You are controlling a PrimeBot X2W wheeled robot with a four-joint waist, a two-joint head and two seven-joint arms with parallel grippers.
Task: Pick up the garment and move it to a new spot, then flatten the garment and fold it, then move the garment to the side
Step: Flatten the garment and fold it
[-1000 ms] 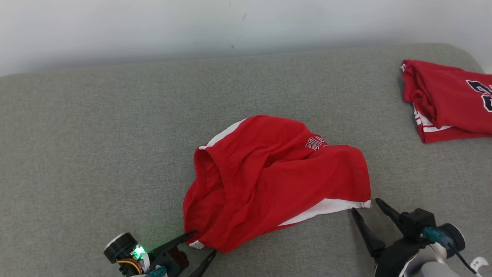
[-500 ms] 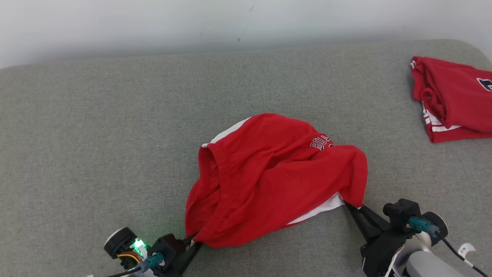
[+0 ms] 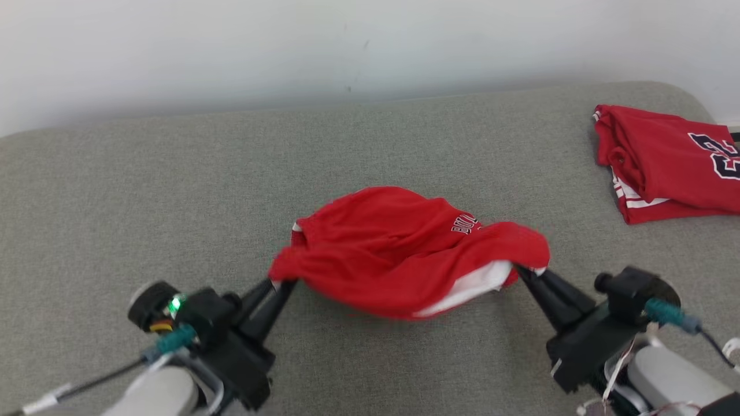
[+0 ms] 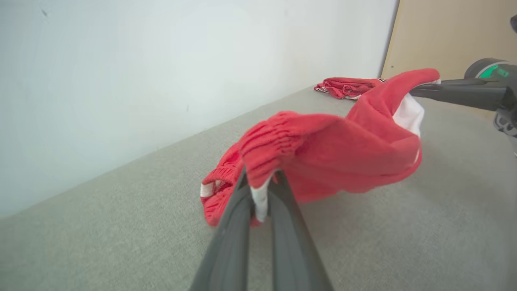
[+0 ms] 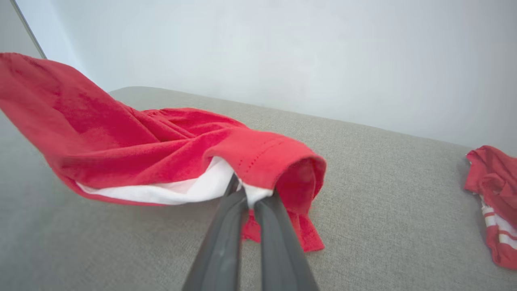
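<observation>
The garment (image 3: 399, 254) is a pair of red shorts with white trim and white lettering, hanging slack between my two grippers just above the grey cushion. My left gripper (image 3: 282, 283) is shut on the corner by the elastic waistband (image 4: 262, 141), pinching a white-edged bit of cloth (image 4: 258, 202). My right gripper (image 3: 517, 270) is shut on the hem corner with the white panel (image 5: 190, 190). In the left wrist view the right gripper's fingers (image 4: 452, 91) come in from the right, holding the far end of the shorts. The cloth's middle sags towards the cushion.
A second red garment (image 3: 665, 162) with dark numerals and white stripes lies folded at the far right of the grey cushion (image 3: 144, 190). A pale wall (image 3: 289, 46) runs along the back edge. A tan panel (image 4: 456, 36) stands beyond the right end.
Both grippers have closed on opposite corners of the shorts and lifted them, so the cloth now hangs stretched between them. The head camera has also shifted.
</observation>
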